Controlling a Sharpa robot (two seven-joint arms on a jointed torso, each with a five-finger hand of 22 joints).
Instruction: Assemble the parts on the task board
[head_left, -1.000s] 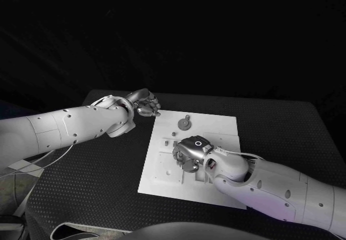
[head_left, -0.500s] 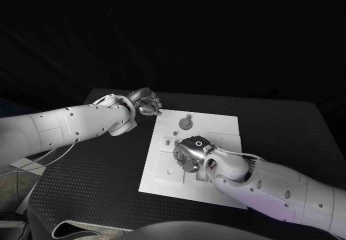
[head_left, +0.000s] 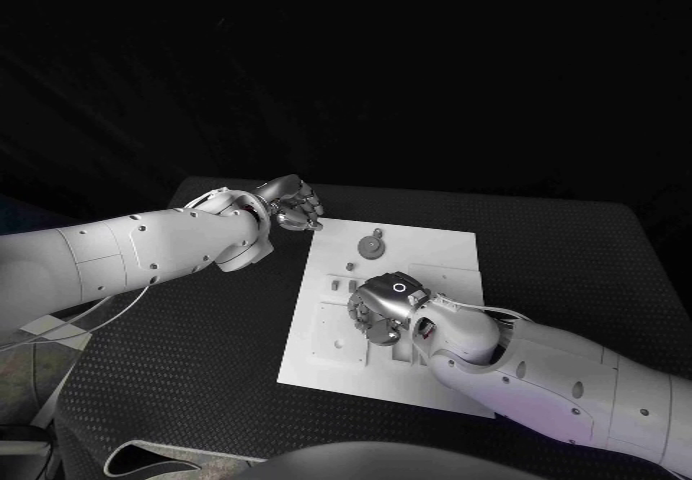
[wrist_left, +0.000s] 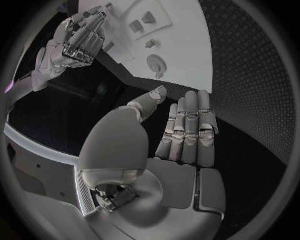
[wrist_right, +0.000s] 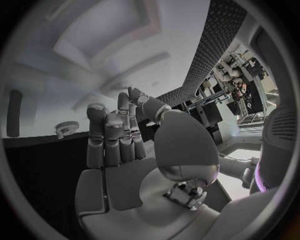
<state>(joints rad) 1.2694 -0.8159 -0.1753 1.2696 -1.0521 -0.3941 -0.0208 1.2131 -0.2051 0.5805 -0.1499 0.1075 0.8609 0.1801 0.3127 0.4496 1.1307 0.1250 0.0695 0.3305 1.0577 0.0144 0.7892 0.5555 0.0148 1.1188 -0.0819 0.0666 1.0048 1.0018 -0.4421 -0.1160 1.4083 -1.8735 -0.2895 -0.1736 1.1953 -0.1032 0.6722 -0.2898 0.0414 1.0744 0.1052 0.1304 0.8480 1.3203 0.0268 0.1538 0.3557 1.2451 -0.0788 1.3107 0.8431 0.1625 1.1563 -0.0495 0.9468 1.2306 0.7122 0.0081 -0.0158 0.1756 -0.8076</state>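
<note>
Hovering low over the white rectangular task board (head_left: 418, 262), the silver right hand (head_left: 379, 308) most likely holds a small part, fingers curled in toward the thumb; a small grey part (head_left: 371, 243) lies beyond it. The left hand (head_left: 293, 207), empty and flat, waits off the board's far corner.

Right robot hand (head_left: 384, 305) hides task board (head_left: 433, 250) middle; parts beneath it cannot be told.

Black table (head_left: 188, 330) with a textured dotted top, white task board (head_left: 433, 250) lying flat at its middle, long side running from near edge toward far edge, bare table surface on both sides of the board
</note>
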